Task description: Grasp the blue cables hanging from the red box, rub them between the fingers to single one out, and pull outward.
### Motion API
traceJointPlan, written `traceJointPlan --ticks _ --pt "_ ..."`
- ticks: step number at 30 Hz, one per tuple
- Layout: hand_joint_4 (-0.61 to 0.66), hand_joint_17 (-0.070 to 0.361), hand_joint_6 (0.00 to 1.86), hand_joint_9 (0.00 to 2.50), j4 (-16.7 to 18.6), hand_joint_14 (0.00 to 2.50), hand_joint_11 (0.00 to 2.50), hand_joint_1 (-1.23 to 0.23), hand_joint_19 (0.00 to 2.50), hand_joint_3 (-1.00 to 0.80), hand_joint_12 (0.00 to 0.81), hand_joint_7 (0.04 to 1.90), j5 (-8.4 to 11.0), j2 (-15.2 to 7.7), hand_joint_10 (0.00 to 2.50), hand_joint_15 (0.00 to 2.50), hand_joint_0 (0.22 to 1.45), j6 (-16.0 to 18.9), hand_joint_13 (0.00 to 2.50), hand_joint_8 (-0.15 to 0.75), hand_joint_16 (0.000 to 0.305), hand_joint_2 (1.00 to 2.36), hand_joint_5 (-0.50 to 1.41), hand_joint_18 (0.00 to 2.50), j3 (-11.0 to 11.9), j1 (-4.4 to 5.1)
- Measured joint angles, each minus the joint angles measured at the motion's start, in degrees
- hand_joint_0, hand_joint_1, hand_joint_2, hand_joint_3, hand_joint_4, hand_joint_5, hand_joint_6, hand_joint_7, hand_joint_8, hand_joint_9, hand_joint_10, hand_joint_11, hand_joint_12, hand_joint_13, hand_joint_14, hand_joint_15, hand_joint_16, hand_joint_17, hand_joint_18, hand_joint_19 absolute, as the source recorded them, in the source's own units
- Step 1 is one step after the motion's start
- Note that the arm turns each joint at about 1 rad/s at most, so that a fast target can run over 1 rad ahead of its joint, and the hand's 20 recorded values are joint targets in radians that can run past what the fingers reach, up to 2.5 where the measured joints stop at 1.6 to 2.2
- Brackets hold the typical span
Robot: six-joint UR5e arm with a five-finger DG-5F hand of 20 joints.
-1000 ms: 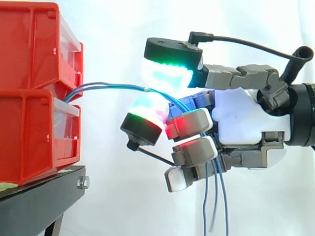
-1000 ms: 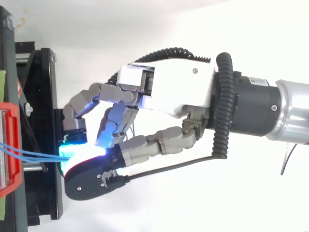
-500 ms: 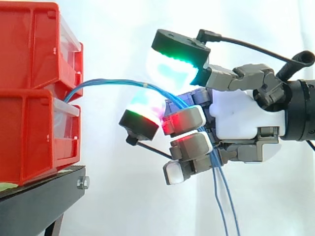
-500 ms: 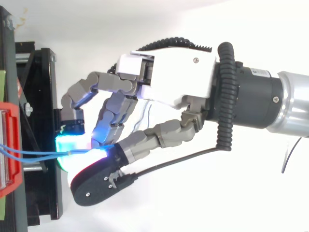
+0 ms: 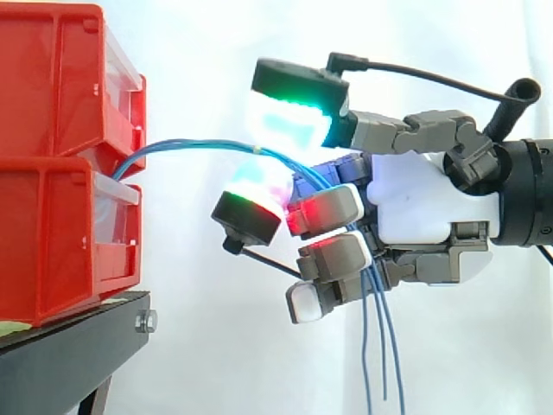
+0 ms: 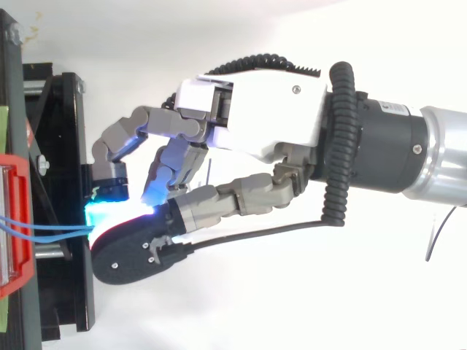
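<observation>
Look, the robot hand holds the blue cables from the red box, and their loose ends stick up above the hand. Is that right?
Not quite. The hand does hold the blue cables from the red box, but their loose ends hang down below the hand, not up above it. The side view shows this.

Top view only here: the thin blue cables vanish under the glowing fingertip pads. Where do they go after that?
Observer: In the side view the thin blue cables pass between the two big pads, run behind the curled fingers of the hand, then dangle loose below it.
Operator: Are they taut back to the bins?
Observer: No. They leave from between the two stacked red plastic bins and arch upward, slack.
</observation>
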Motion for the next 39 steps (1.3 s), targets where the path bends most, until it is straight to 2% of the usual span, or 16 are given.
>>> traceJointPlan --ticks 4,8,14,16,19,23,26,31,33,36,39 --pt "0.02 0.107 0.93 1.2 0.06 0.03 1.26 -0.78 0.75 -0.11 0.378 1.13 0.0 0.0 0.02 1.11 0.64 -0.01 1.18 0.296 0.048 1.02 -0.16 0.74 0.04 0.0" --pt "-0.05 0.107 0.95 1.16 0.07 0.03 1.26 -0.84 0.73 -0.1 0.374 1.19 0.0 0.0 0.02 1.1 0.68 -0.01 1.16 0.286 0.048 1.02 -0.18 0.74 0.06 0.0" --pt "-0.02 0.105 0.95 1.12 0.01 0.03 1.23 -0.87 0.7 -0.46 0.365 1.16 -0.01 0.0 0.02 1.08 0.78 -0.37 1.12 0.267 0.047 1.0 -0.19 0.73 0.36 -0.07" --pt "0.0 0.105 0.95 1.13 0.0 0.03 1.24 -0.88 0.68 -0.5 0.368 1.15 -0.01 0.0 0.02 1.08 0.77 -0.71 1.12 0.268 0.047 1.0 -0.19 0.74 0.41 -0.07" --pt "0.07 0.104 0.95 1.15 0.03 0.03 1.25 -0.86 0.7 -0.5 0.367 1.04 -0.01 0.0 0.02 1.08 0.68 -1.07 1.13 0.268 0.046 1.0 -0.18 0.74 0.42 -0.09" --pt "0.1 0.109 0.93 1.2 0.01 0.03 1.23 -0.77 0.72 -0.5 0.383 1.06 -0.01 0.0 0.02 1.09 0.54 -1.21 1.16 0.291 0.048 1.0 -0.16 0.75 0.44 -0.14" --pt "0.11 0.118 0.92 1.24 0.0 0.03 1.22 -0.69 0.72 -0.5 0.405 1.06 0.0 0.0 0.02 1.09 0.49 -1.23 1.18 0.309 0.052 1.0 -0.15 0.78 0.45 -0.16" --pt "0.11 0.118 0.91 1.26 -0.01 0.03 1.21 -0.6 0.75 -0.5 0.403 1.08 0.0 -0.01 0.02 1.09 0.5 -1.24 1.2 0.311 0.053 1.0 -0.15 0.78 0.45 -0.16" --pt "0.1 0.108 0.91 1.25 -0.02 0.03 1.21 -0.62 0.77 -0.5 0.379 1.12 0.0 -0.01 0.02 1.1 0.58 -1.24 1.18 0.283 0.048 1.0 -0.15 0.75 0.45 -0.15" --pt "0.09 0.107 0.9 1.25 -0.07 0.03 1.21 -0.72 0.76 -0.28 0.372 1.19 0.01 -0.01 0.02 1.1 0.61 -1.25 1.18 0.288 0.047 1.02 -0.15 0.75 0.45 -0.13" --pt "0.04 0.107 0.91 1.23 -0.09 0.03 1.21 -0.78 0.75 -0.16 0.371 1.23 0.21 -0.01 0.02 1.09 0.63 -1.25 1.17 0.289 0.048 1.02 -0.15 0.75 0.45 -0.04"
